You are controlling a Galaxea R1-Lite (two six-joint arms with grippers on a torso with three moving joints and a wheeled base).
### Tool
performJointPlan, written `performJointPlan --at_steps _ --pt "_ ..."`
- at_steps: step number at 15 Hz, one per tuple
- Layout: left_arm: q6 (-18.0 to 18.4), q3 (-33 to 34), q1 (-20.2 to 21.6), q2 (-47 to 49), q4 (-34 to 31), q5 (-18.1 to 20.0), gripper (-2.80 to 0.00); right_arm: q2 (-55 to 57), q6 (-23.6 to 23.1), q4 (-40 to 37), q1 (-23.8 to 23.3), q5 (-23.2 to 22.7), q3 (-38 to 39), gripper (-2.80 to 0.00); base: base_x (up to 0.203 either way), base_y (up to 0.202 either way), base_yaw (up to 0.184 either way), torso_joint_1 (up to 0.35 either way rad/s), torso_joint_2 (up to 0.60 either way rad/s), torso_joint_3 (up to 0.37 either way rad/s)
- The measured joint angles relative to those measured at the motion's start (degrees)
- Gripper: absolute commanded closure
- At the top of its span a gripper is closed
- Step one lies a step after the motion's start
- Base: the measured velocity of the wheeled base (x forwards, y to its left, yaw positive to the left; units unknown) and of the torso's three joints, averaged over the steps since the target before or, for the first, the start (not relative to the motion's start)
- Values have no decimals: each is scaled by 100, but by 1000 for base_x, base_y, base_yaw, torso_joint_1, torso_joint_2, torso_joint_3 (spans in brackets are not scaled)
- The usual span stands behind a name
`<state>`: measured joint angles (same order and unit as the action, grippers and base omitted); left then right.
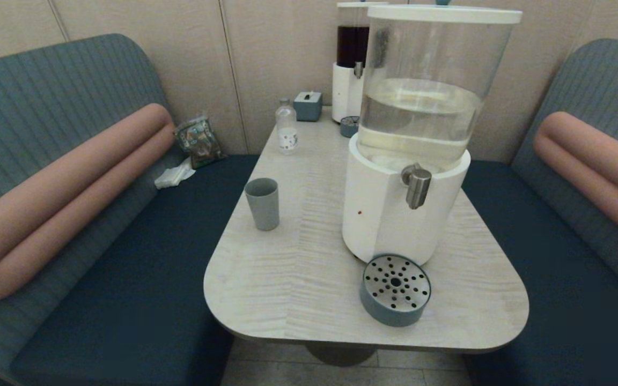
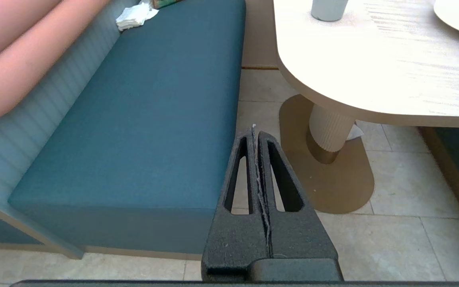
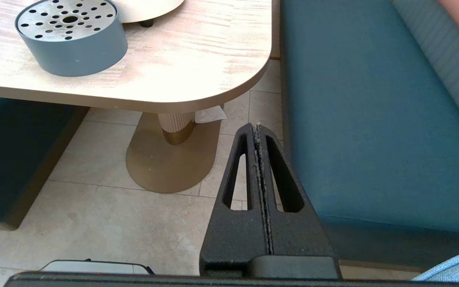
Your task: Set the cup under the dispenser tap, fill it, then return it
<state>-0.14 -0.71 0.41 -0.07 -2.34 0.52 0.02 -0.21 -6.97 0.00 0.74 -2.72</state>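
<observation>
The grey-blue cup (image 1: 262,203) stands upright on the left side of the pale wooden table (image 1: 287,289); its base (image 2: 328,8) shows in the left wrist view. The brushed-metal dispenser tap (image 1: 417,186) juts from the white base of the large clear-tank dispenser (image 1: 411,161), which holds pale liquid. Below the tap sits a round blue-grey tray with a perforated metal top (image 1: 395,289), also seen as the tray (image 3: 71,36). My left gripper (image 2: 255,133) hangs shut and empty, low over the floor beside the left bench. My right gripper (image 3: 256,128) is shut and empty too, low by the right bench. Neither arm appears in the head view.
A small clear bottle (image 1: 286,127), a blue tissue box (image 1: 308,105) and a dark-liquid dispenser (image 1: 351,64) with its own small tray (image 1: 349,126) stand at the table's far end. Teal benches (image 1: 126,257) flank the table. The table's pedestal (image 2: 329,131) stands on tiled floor.
</observation>
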Motion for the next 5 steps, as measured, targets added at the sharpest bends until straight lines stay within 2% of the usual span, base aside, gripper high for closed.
performJointPlan --at_steps 5 --pt "14 0 0 0 -2 5 0 0 11 12 0 -6 7 0 0 0 0 0 0 0"
